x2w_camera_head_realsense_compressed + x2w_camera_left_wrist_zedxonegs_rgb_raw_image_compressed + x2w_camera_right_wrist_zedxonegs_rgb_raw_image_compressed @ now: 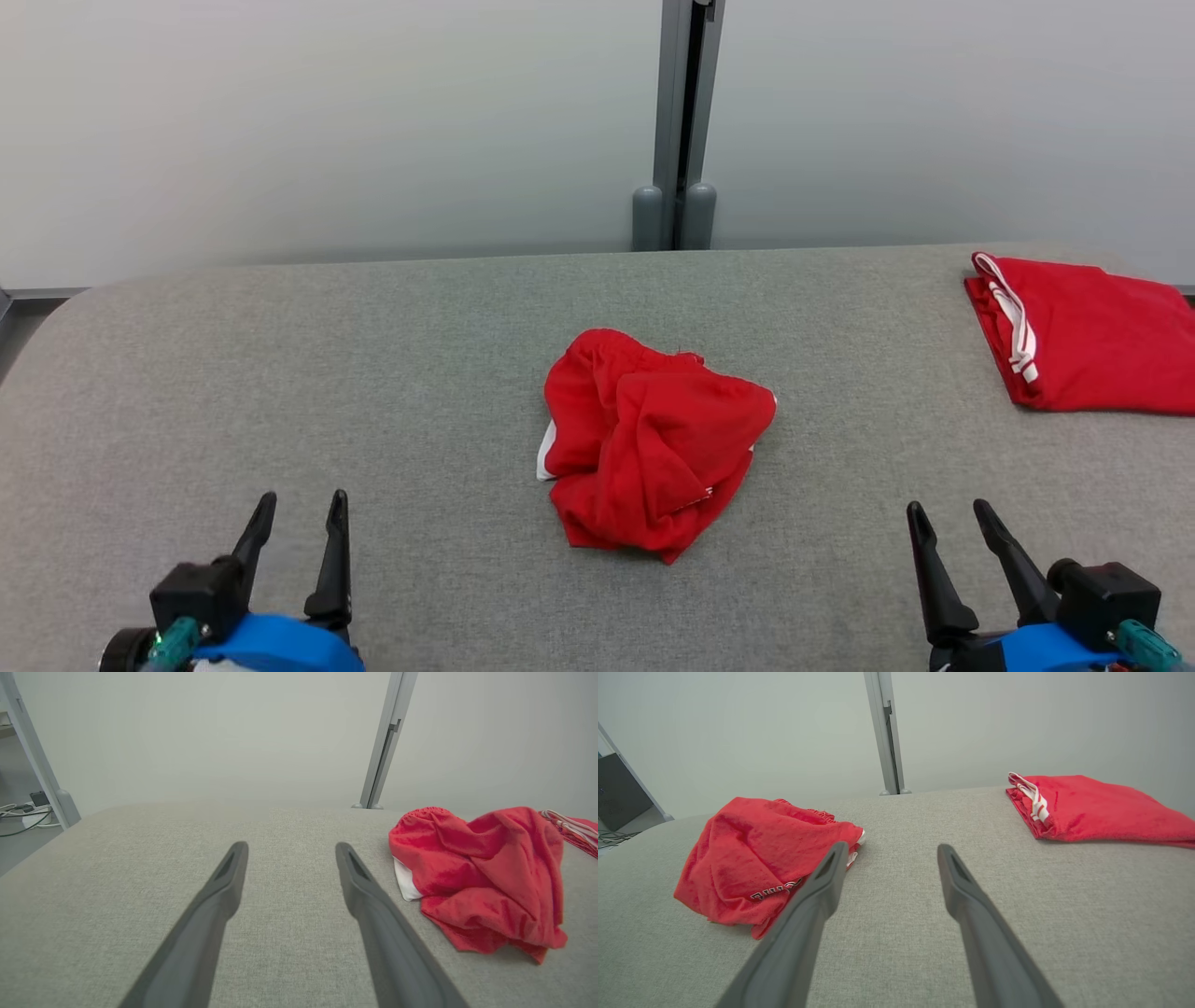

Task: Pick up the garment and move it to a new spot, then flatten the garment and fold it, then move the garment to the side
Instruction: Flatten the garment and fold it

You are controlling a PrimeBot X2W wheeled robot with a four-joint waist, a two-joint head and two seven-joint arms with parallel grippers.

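A crumpled red garment with a bit of white trim lies bunched in the middle of the grey padded table. My left gripper rests open at the lower left, well short of it, nothing between its fingers. My right gripper stands open at the lower right, also apart from it. In the left wrist view the garment lies right of my open left gripper. In the right wrist view the garment lies left of my open right gripper.
A second red garment, folded with white stripes at its edge, lies at the table's far right. A grey post stands against the pale wall behind the table. Cables lie on the floor past the table's left end.
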